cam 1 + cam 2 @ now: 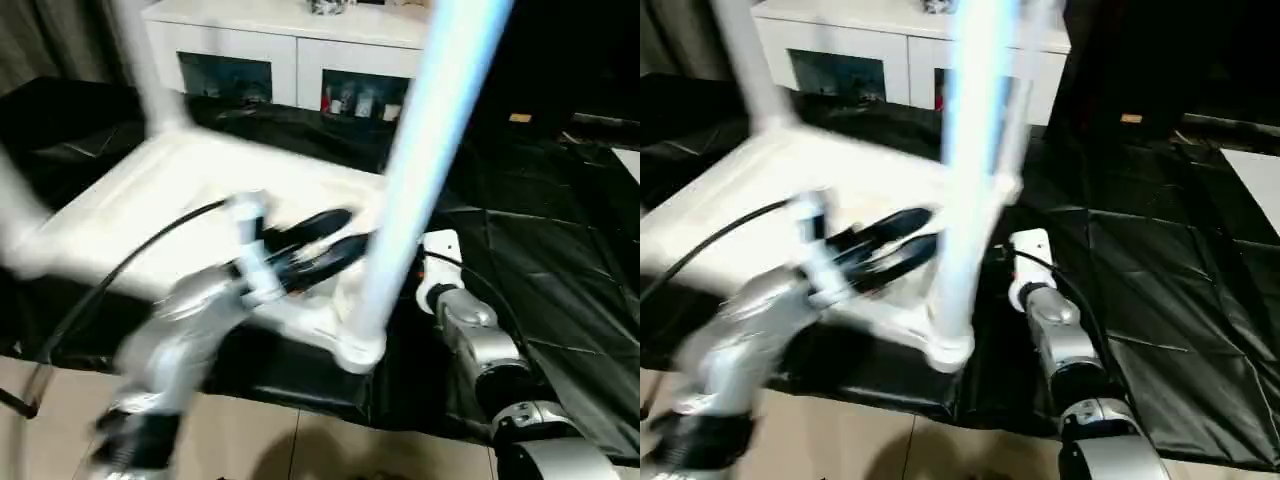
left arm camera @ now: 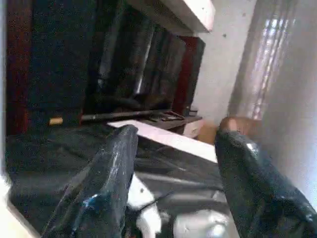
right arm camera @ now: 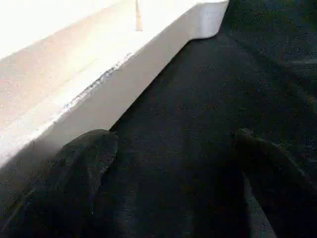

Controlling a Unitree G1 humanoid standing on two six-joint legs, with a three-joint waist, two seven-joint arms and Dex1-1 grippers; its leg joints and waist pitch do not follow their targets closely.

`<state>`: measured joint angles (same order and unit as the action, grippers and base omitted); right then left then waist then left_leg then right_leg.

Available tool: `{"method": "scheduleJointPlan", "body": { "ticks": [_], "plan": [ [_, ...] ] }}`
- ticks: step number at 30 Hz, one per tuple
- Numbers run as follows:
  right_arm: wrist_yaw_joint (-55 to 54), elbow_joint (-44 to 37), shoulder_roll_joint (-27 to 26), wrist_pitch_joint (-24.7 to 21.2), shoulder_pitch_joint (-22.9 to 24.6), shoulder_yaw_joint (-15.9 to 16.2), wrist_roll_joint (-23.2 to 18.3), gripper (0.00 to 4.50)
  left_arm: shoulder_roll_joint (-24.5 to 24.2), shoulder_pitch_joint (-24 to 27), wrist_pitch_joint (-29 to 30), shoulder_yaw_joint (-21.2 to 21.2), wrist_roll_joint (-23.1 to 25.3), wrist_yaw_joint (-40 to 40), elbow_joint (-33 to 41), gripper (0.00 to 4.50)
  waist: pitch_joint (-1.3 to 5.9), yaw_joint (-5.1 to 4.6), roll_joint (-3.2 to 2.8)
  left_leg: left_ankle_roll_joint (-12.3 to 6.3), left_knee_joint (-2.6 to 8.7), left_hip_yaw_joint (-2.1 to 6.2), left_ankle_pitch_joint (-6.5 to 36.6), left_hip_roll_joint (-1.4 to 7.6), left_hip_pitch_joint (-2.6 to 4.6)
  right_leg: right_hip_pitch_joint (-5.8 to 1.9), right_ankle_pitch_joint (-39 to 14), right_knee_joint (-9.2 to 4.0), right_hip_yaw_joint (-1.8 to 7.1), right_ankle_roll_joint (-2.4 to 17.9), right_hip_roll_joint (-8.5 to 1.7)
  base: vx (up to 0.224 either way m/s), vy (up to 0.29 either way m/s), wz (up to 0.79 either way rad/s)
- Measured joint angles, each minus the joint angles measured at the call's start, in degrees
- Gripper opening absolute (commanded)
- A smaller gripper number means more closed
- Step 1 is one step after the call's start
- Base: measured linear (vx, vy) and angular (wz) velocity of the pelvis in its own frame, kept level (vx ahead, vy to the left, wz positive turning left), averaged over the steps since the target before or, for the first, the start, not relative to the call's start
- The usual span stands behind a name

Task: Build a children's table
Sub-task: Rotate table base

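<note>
Left arm (image 1: 185, 340) reaches over upturned table top (image 1: 150, 215), left tool (image 1: 320, 245) spread, holding nothing, just beside near-corner leg (image 1: 400, 200) standing up from it. Second leg (image 1: 140, 60) far-left corner. Top lies on black sheet (image 1: 560, 270). Right tool (image 3: 168, 163) wide apart, empty, low over sheet beside top's edge. Cabinet (image 1: 290, 50) behind.

A white cabinet (image 1: 290, 45) with glass-fronted doors stands at the back. Black sheeting (image 1: 560, 260) covers the ground before it, with pale floor tiles (image 1: 300, 445) nearest.
</note>
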<state>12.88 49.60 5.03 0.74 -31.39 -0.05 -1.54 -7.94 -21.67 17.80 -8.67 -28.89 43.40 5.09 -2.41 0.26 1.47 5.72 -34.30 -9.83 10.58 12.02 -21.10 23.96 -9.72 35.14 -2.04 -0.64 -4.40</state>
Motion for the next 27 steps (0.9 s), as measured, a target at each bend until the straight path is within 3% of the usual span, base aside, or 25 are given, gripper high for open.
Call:
{"method": "scheduleJointPlan", "body": {
  "ticks": [4, 7, 13, 16, 19, 23, 27],
  "plan": [
    [-3.66, -0.05, 0.90, 0.24, -0.15, -0.16, 1.03, 4.50, 0.54, -3.52, -6.24, -4.00, 11.50, -7.30, -9.01, 2.79, -0.05, 0.67, -0.10, 0.00, -0.04, 0.01, 0.00, -0.04, 0.01, 0.00, 0.07, -0.02, -0.03, 0.01, -0.09, 0.000, 0.000, 0.00],
    [-6.36, -0.16, 3.98, 0.27, -0.15, -2.74, 1.17, 4.50, -0.95, -3.73, -8.63, -3.12, 15.01, -9.89, -12.34, 2.79, -0.06, 1.44, -0.10, 0.00, -0.05, 0.01, 0.00, -0.04, 0.02, 0.00, 0.10, -0.01, -0.03, 0.01, -0.09, 0.000, 0.000, 0.00],
    [-7.31, -5.76, 7.26, 1.33, 1.29, -6.41, -0.43, 4.50, -7.38, -2.84, -9.39, -0.14, 12.73, -2.61, -12.66, 2.79, -0.06, 1.84, -0.12, 0.00, -0.04, 0.01, 0.00, -0.03, 0.03, 0.02, 0.10, 0.00, -0.03, 0.00, -0.06, 0.000, 0.000, 0.00],
    [-3.29, -10.00, 8.13, 1.28, 4.14, -6.33, -1.96, 4.50, -13.46, -0.58, -5.20, -0.54, 8.96, 6.84, -10.93, 3.15, -0.06, 1.88, -0.11, 0.00, -0.03, 0.01, 0.00, -0.03, 0.03, 0.03, 0.08, 0.01, -0.01, 0.01, -0.04, 0.000, 0.000, 0.00],
    [6.04, -15.99, 11.55, 0.37, 8.19, -4.61, -3.57, 4.50, -21.05, 0.79, -2.83, -2.38, 8.87, 14.16, -9.17, 3.43, -0.08, 2.07, -0.12, -0.01, -0.03, 0.01, 0.00, -0.02, 0.03, 0.02, 0.06, -0.04, -0.02, 0.00, -0.06, 0.000, 0.000, 0.00],
    [20.38, -25.95, 18.83, -2.12, 14.63, 0.01, -5.58, 4.50, -31.33, 1.38, -2.40, -6.43, 13.96, 22.68, -8.83, 3.64, -0.08, 2.60, -0.12, -0.01, -0.01, 0.01, 0.01, -0.02, 0.06, -0.06, 0.05, -0.11, -0.01, -0.03, -0.07, 0.000, 0.000, 0.00],
    [29.52, -32.33, 24.77, -4.15, 19.00, 2.79, -6.93, 4.50, -34.29, 1.17, -2.12, -8.85, 15.95, 27.49, -8.91, 3.98, -0.09, 3.13, -0.14, -0.01, -0.01, 0.01, 0.00, -0.03, 0.07, -0.09, 0.06, -0.08, 0.02, -0.02, -0.12, 0.000, 0.000, 0.00]
  ]
}}
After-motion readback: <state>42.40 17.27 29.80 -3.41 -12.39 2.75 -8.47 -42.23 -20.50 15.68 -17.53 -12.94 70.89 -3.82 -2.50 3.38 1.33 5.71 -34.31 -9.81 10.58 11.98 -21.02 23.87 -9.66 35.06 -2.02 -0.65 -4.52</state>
